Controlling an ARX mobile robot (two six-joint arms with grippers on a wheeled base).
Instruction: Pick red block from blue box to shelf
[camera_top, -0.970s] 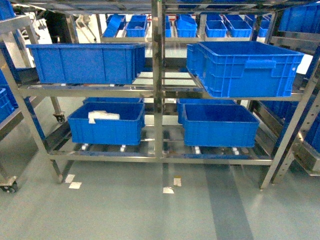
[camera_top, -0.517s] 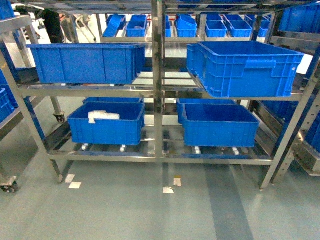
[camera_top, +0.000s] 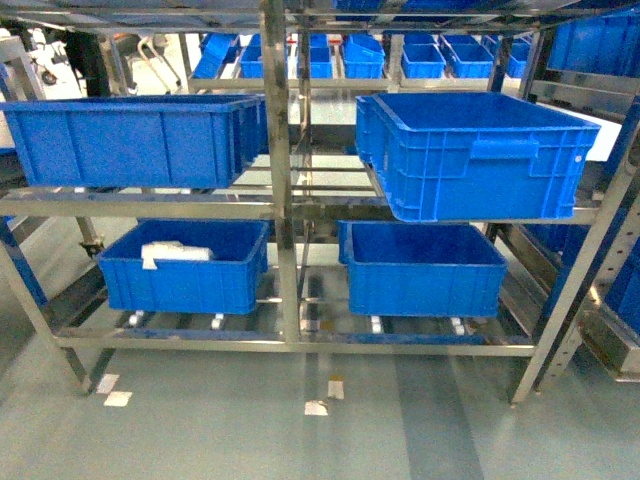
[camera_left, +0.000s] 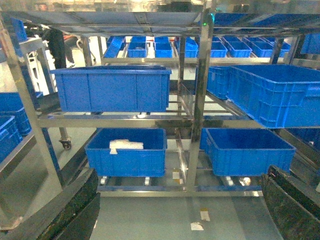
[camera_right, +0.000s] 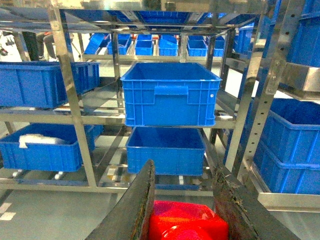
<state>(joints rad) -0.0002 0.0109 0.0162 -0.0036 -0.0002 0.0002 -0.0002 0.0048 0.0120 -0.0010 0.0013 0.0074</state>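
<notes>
Your right gripper (camera_right: 182, 210) is clamped on the red block (camera_right: 187, 225), fingers pressed to its two sides, so it rides securely while the base faces the shelf (camera_top: 280, 200). Your left gripper (camera_left: 182, 210) stands apart and empty, clear of the work. The blue crate (camera_right: 170, 95) sits at 12 o'clock from the block, on the middle deck. The blue box is in view.
</notes>
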